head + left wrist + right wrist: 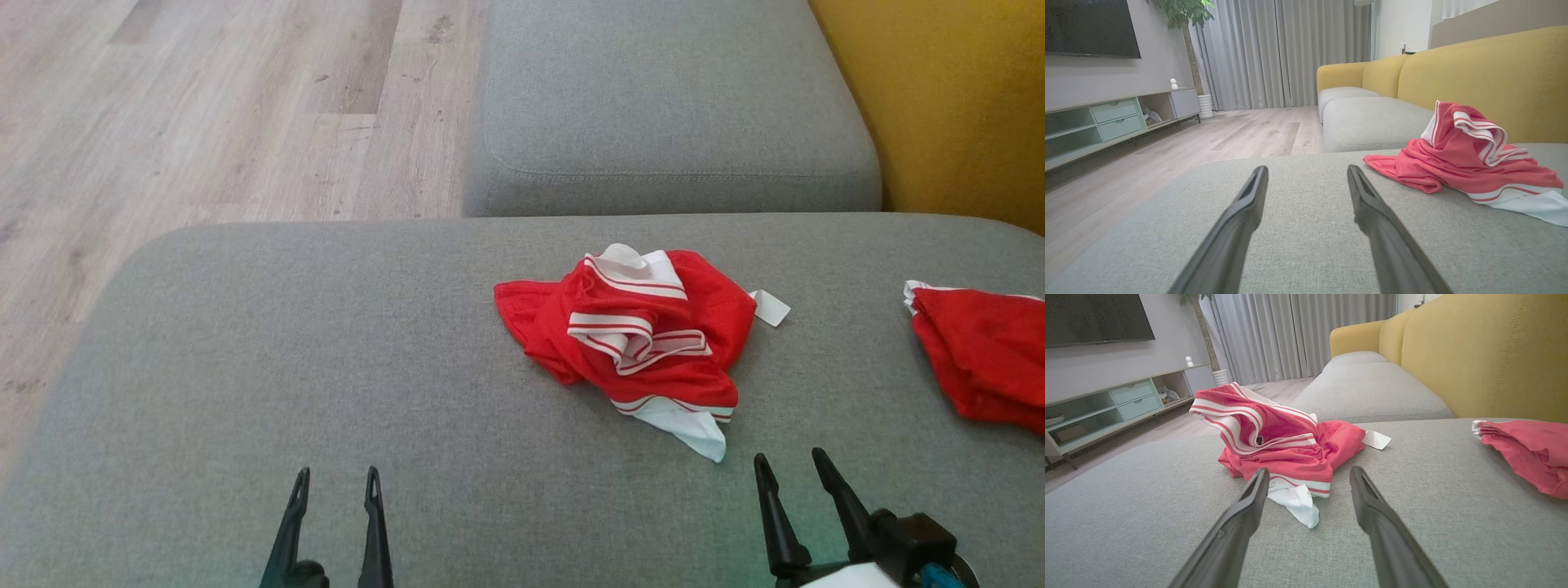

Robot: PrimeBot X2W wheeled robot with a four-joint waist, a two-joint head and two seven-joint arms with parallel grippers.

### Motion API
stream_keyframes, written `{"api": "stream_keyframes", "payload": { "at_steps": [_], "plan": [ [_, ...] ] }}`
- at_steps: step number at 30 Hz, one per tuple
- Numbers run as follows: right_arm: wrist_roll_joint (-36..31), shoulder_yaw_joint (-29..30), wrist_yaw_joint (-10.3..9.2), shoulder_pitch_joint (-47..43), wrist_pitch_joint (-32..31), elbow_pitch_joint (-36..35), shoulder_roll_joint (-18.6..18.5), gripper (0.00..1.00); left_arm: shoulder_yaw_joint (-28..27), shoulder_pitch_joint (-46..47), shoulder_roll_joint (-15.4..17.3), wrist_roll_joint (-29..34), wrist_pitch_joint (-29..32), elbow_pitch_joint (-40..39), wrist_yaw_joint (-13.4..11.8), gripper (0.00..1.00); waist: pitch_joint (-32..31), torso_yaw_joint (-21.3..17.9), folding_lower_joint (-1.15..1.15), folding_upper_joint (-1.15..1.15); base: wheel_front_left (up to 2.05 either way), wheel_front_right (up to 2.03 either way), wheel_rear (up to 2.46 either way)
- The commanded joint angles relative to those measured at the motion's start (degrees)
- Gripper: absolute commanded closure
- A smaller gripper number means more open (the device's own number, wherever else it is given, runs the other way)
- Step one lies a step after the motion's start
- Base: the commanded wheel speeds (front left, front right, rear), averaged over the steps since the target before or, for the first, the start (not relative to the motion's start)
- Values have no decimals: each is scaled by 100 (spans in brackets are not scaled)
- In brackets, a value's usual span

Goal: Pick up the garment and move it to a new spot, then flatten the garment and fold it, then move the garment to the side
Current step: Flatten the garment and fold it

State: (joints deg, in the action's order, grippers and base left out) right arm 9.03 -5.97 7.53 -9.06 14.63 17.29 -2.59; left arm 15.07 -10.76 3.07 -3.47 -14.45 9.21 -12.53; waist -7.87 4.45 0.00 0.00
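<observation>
A crumpled red garment (645, 327) with white striped trim lies in a heap on the grey sofa cushion (326, 351), right of centre. It also shows at the right of the left wrist view as the red garment (1461, 159), and just beyond the fingers in the right wrist view as the red garment (1282, 441). My left gripper (338, 475) stands open over bare cushion, well to the garment's left and nearer me. My right gripper (790, 459) is open too, just short of the garment's white lower corner. Neither holds anything.
A second red garment (980, 359) lies at the cushion's right edge. A smaller grey seat cushion (669, 106) sits beyond, with the yellow sofa back (955, 98) to the right. Wooden floor (204, 114) lies to the left, past the cushion's edge.
</observation>
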Motion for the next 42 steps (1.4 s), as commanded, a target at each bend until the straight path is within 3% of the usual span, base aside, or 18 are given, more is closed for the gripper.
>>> {"api": "stream_keyframes", "payload": {
  "at_steps": [1, 13, 23, 31, 42],
  "plan": [
    [16, -121, -4, 130, 37, -173, -29, 0, -167, 194, -18, 59, -54, -166, 23, 0, 2, -4, 0, 0, 0, 0, 0],
    [28, -212, -4, 133, 37, -189, -29, 0, -129, 177, -19, 42, -54, -74, 52, 0, 0, -84, 0, 0, 0, 0, 0],
    [24, -332, -4, 173, 37, -234, -29, 0, -21, 218, -19, 4, -54, -68, 64, 0, 105, -394, 0, 0, 0, 0, 0],
    [-12, -619, -4, 301, 37, -272, -29, 0, 359, 514, -19, -206, -54, 123, 195, 0, 347, -1035, 0, 0, 0, 0, 0],
    [-10, -820, -4, 601, 37, -368, -29, 0, 1918, 2260, -19, -648, -55, 1213, 716, 0, 1068, -2176, 0, 0, 0, 0, 0]
  ]
}}
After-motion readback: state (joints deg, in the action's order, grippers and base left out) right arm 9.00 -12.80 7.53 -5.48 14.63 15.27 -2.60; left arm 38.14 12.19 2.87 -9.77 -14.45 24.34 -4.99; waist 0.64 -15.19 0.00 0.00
